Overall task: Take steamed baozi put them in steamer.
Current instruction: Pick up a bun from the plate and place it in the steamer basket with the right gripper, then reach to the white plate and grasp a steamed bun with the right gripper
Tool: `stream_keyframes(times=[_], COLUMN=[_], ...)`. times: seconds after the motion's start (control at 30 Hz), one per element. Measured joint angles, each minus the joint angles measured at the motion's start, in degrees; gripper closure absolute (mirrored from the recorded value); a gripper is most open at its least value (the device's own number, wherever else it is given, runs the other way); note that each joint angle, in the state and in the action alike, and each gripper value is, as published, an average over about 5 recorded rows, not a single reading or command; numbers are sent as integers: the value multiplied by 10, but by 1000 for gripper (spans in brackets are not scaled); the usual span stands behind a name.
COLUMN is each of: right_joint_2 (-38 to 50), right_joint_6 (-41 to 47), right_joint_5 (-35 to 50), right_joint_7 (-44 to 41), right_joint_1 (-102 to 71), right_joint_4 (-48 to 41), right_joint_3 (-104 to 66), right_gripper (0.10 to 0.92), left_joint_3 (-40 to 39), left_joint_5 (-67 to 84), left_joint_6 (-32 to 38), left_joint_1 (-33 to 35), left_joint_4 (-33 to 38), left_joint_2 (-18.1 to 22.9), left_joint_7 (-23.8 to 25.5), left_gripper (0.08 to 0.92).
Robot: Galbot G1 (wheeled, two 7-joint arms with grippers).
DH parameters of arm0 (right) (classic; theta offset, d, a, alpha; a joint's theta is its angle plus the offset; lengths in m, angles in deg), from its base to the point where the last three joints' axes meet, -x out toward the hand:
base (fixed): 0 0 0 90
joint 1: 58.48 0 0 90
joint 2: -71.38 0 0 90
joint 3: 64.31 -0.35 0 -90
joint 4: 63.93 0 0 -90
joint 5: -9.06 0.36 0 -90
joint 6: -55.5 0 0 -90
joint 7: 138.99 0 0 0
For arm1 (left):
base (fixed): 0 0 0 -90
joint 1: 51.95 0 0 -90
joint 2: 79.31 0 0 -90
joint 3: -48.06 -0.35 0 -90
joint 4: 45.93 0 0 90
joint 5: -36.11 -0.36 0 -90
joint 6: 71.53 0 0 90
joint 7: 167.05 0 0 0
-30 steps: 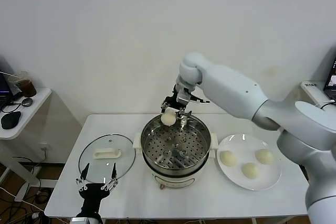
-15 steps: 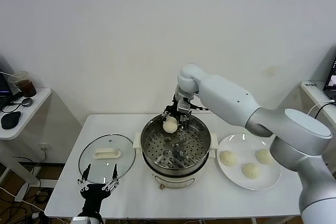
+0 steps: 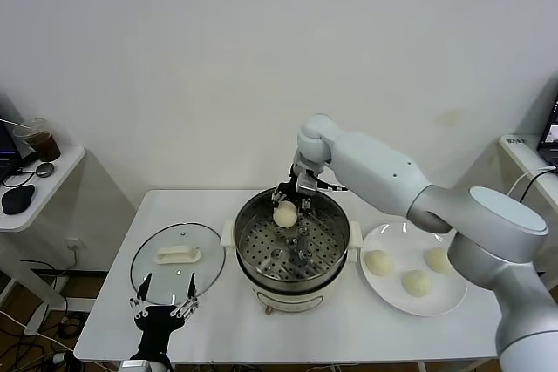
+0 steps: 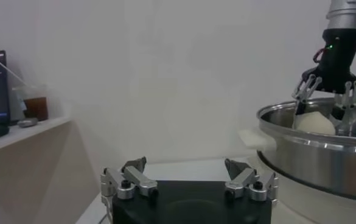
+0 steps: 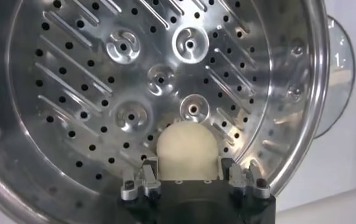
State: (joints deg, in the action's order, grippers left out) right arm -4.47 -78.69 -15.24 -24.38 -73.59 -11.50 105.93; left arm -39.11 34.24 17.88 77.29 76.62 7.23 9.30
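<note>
The right gripper (image 3: pixel 286 204) reaches down into the far side of the steamer (image 3: pixel 253 253), its jaws pinching one steamed baozi (image 3: pixel 284 213) from either side. The bun hangs inside the pot's rim, above the perforated tray (image 5: pixel 92 97); whether it touches the tray cannot be told. In the right wrist view the same bun (image 5: pixel 187 150) sits between the two fingers (image 5: pixel 142 180), with the holed metal floor spread out beyond it. The left wrist view shows the right gripper (image 4: pixel 321 100) from the side, its fingers dipping behind the shiny pot wall (image 4: pixel 324 161) with the pale bun (image 4: pixel 315 123) between them. Three more baozi (image 3: pixel 416 281) lie on the white plate (image 3: pixel 392 300), which stands on the tabletop (image 3: pixel 218 315) just beside the steamer on the robot's right. The glass lid (image 3: pixel 177 258) with its white handle lies flat on the steamer's other side. The left gripper (image 3: pixel 162 300) hangs low at the tabletop's near edge, close to the lid, its jaws spread apart and holding nothing; the left wrist view shows them (image 4: pixel 188 181) wide apart too.
</note>
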Motion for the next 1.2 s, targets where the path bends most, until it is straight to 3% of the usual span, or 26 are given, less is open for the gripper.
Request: stream_keyframes(times=[0.17,0.27,0.53,0.87,1.2], right_joint_2=[9,19,74,204,362], right_joint_6=[21,40,138,362,561], right_joint_5=[20,44,151,308,350], right_joint_7=[-6,-14,-49,-82,-109], right_joint_1=[7,15,44,77,65], right_joint_4=[13,26,81,161,251], right_joint_3=[5,5,3,-7,-10], right_gripper=[231,207,203,203,203], left_joint_3=[-1,-2,-1,0,5], left_joint_5=[-2,-3,-4,2,13], left_joint_6=[-2,-3,-3,-7,-13], left_joint_1=[0,2,5,-3,-12], left_joint_4=[-3,-3,-1,-5,-10], left_joint_2=[2,4,1,-8,-15], left_joint_7=[1,2,2,6,11], left_gripper=[177,177,177,177,177])
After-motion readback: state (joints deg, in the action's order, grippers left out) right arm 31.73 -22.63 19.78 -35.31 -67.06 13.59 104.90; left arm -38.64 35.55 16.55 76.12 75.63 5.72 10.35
